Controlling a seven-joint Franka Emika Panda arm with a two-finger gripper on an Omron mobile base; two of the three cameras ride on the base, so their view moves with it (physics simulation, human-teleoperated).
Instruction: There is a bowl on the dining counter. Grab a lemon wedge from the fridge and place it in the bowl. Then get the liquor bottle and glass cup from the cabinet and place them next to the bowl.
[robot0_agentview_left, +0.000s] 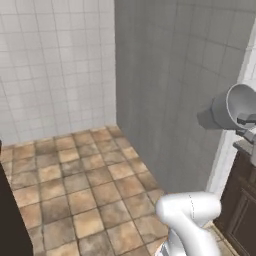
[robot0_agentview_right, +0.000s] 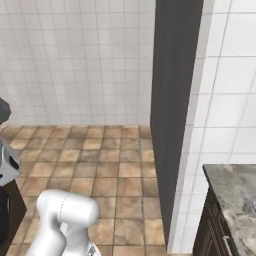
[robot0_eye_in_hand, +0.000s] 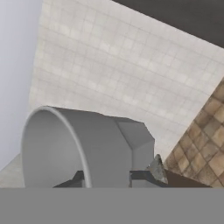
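While the glass cup (robot0_agentview_left: 239, 107) rides tipped on its side in the gripper (robot0_agentview_left: 248, 126), fingers (robot0_eye_in_hand: 142, 176) clamped across its wall, it hangs in mid-air by a grey tiled wall, above brown floor tiles (robot0_agentview_left: 80, 190). Cup fetched, I judge; setting it beside the bowl remains.
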